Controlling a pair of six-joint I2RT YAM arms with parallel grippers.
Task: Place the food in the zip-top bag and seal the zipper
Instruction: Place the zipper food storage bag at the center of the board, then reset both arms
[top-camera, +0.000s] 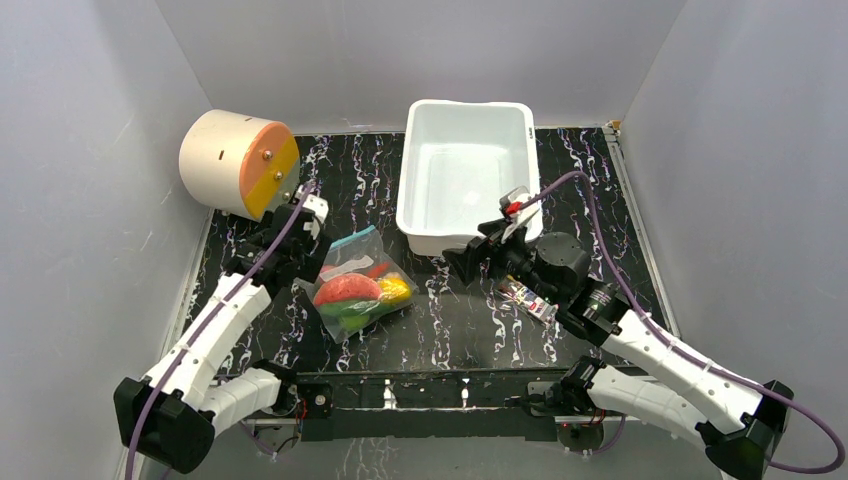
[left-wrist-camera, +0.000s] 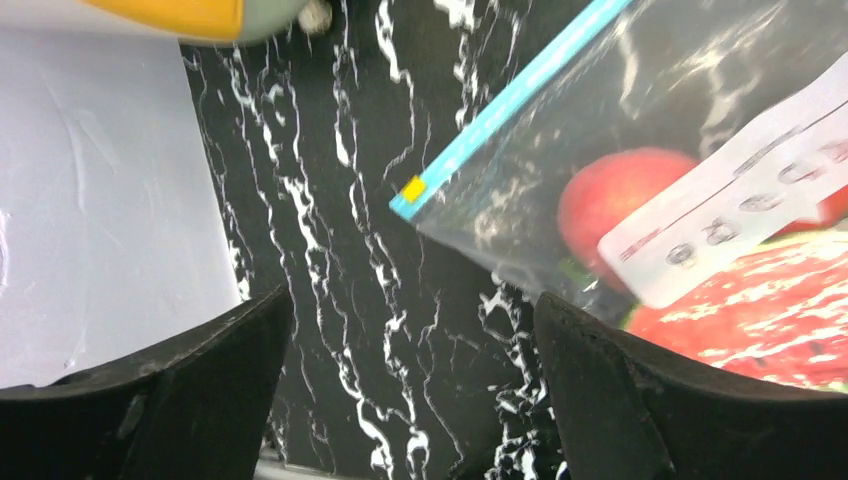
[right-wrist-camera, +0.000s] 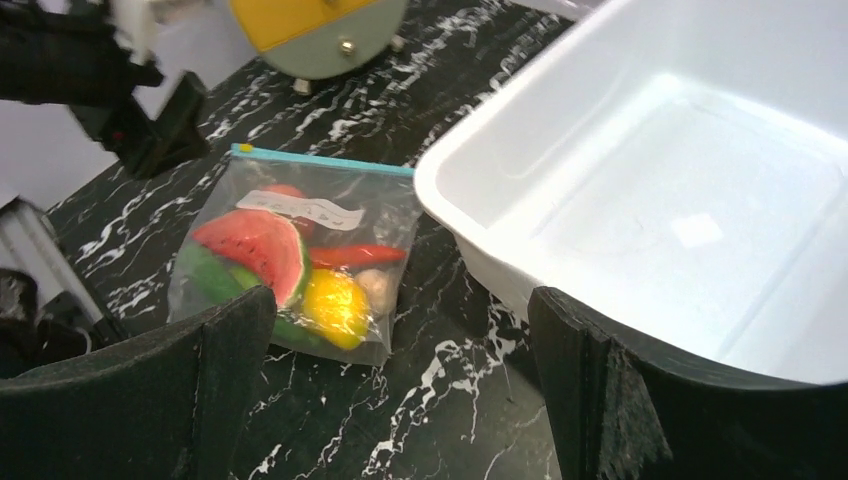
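Note:
The zip-top bag (top-camera: 362, 285) lies flat on the black marble table, left of centre. The food (top-camera: 350, 290) is inside it: a watermelon slice (right-wrist-camera: 255, 245), a yellow piece (right-wrist-camera: 335, 305), a red chilli (right-wrist-camera: 355, 255) and green pieces. The blue-teal zipper (left-wrist-camera: 500, 100) runs along the bag's far edge, and a white label (left-wrist-camera: 740, 200) sits below it. My left gripper (left-wrist-camera: 410, 340) stands open beside the bag's zipper corner, with only bare table between its fingers. My right gripper (right-wrist-camera: 400, 330) is open over the table, between the bag and the bin, holding nothing.
A white plastic bin (top-camera: 465, 175) stands at the back centre, close to my right gripper (top-camera: 470, 258). A cream cylinder with an orange and yellow face (top-camera: 240, 162) lies at the back left. A flat printed packet (top-camera: 527, 297) lies under the right arm.

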